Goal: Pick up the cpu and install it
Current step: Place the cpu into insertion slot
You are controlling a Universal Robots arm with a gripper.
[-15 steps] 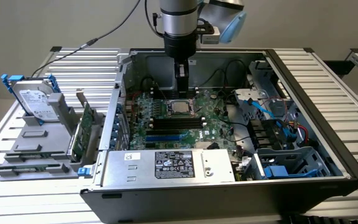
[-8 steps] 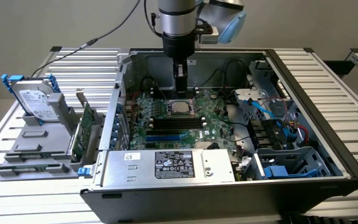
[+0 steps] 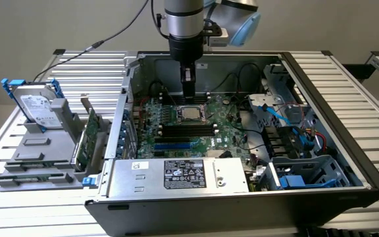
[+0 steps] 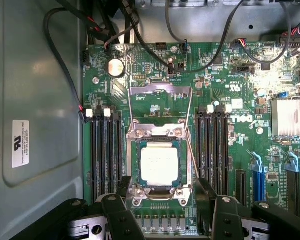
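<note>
The arm (image 3: pixel 183 19) reaches straight down into the open computer case (image 3: pixel 334 163). Its claw (image 3: pixel 187 96) hangs released, the two black fingers (image 4: pixel 121 222) spread apart with nothing between them. Directly beneath the claw the cpu (image 3: pixel 189 113) lies flat in its socket (image 4: pixel 135 132) on the green motherboard (image 4: pixel 220 75) (dull silver top facing up, not touched by the fingertips). In the wrist view the cpu (image 4: pixel 159 165) sits just ahead of the gap between the fingers. The socket's hinged metal frame (image 4: pixel 160 97) is swung back beyond it, off the chip. Dark memory slots (image 4: pixel 105 150) flank the socket on either side of the claw. Well away from the claw, outside the case toward the exterior view's left, a hard drive (image 3: pixel 37 106) in a blue frame stands in a grey holder (image 3: pixel 45 143). A green circuit card (image 3: pixel 91 131) stands just beside the case wall, all on the slatted desk (image 3: pixel 347 79).
</note>
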